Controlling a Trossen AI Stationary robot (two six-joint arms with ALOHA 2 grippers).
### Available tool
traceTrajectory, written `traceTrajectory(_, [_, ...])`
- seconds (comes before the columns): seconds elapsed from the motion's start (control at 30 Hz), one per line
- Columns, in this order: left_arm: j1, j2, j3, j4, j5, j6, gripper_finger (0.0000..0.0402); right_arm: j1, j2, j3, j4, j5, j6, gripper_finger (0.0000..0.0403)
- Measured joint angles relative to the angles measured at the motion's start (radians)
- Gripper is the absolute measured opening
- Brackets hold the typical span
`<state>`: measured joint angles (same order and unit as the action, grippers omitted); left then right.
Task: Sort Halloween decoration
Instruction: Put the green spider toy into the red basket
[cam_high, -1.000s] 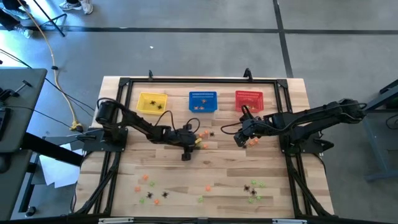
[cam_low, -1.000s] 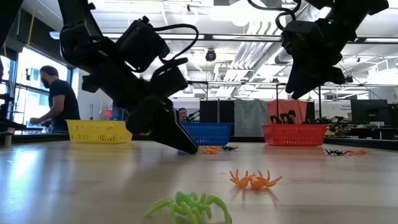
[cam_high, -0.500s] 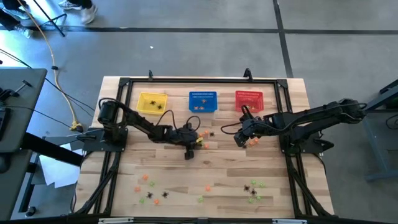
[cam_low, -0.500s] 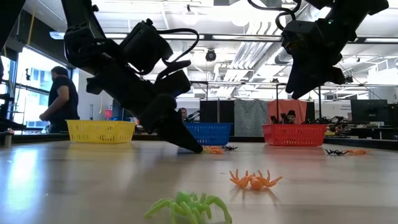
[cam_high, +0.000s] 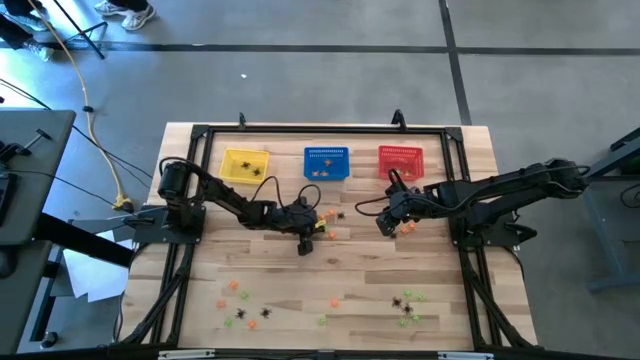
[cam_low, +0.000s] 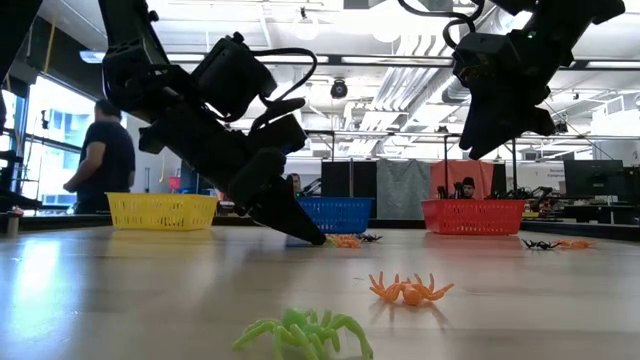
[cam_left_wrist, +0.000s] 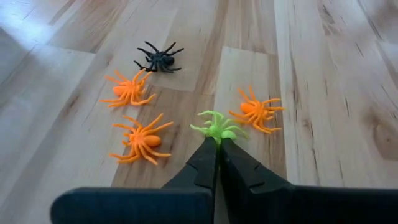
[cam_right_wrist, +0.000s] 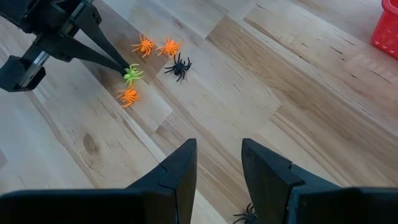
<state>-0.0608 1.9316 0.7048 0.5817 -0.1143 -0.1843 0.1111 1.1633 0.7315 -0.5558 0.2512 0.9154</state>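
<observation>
green spider between left gripper fingertips

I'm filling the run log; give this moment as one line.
left gripper: shut on green spider, mid-table | right gripper: open, empty, hovering near red basket | three orange, one black spider beside

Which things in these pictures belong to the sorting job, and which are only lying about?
Belong to the job:
- green spider, pinched by the shut left pincer
- orange spiders and black spider beside it
- yellow basket, blue basket, red basket
- right pincer, open, waiting above the table

Just lying about:
- yellow cable on the floor
- papers beside the table
</observation>
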Motion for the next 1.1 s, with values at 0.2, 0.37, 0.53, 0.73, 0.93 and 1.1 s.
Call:
traceTrajectory(0.2, [0.000,0.000,0.000,0.005,0.000,-0.022,0.0001,0.000,0.000,0.000,0.000,0.000,0.000,0.0123])
traceTrajectory(0.37, [0.000,-0.017,0.000,-0.009,0.000,-0.024,0.0000,0.000,0.000,0.000,0.000,0.000,0.000,0.0123])
traceTrajectory(0.53, [-0.001,-0.089,-0.001,-0.060,-0.005,-0.023,0.0000,0.000,0.000,0.000,0.000,0.000,0.000,0.0123])
traceTrajectory(0.73, [-0.025,-0.174,0.000,-0.134,-0.077,-0.018,0.0000,0.000,0.000,0.000,0.000,0.000,0.000,0.0123])
traceTrajectory(0.93, [-0.053,-0.270,0.000,-0.144,-0.081,0.028,0.0000,0.000,0.000,0.000,0.000,0.000,0.000,0.0123])
traceTrajectory(1.1, [-0.074,-0.345,0.001,-0.144,-0.080,0.072,0.0000,0.000,0.000,0.000,0.000,0.000,0.000,0.0123])
